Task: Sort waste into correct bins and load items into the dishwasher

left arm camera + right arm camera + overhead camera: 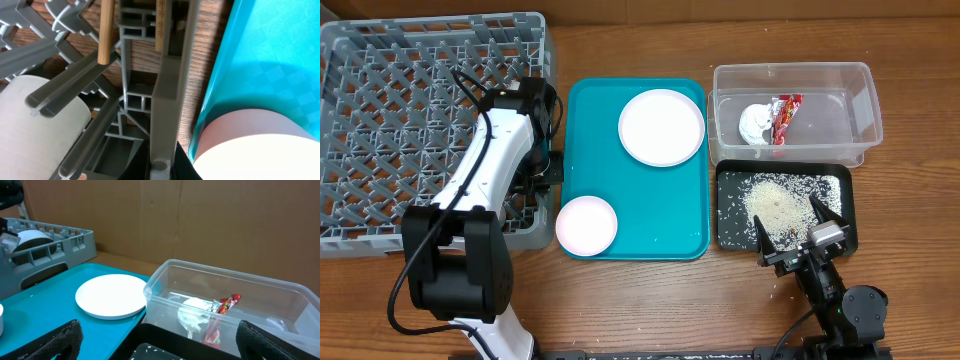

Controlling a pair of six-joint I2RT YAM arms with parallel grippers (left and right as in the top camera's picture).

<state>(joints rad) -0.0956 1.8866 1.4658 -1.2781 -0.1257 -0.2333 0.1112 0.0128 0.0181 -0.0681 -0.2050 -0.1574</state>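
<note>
The left gripper (543, 168) is sitting shut at the wall of the grey rack (380, 60), while the right gripper (790, 230) is hanging wide open, empty, over the near edge of the black tray (728, 215).

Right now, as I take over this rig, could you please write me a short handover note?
Left gripper: shut on the right wall of the dish rack.
Right gripper: open, empty, over the black tray.
Done: napkin and wrapper in the clear tub, rice in the black tray, chopsticks seemingly in the rack.
Left: plate and pink bowl sit on the teal tray, to load. Grey-green bowl not visible.
</note>
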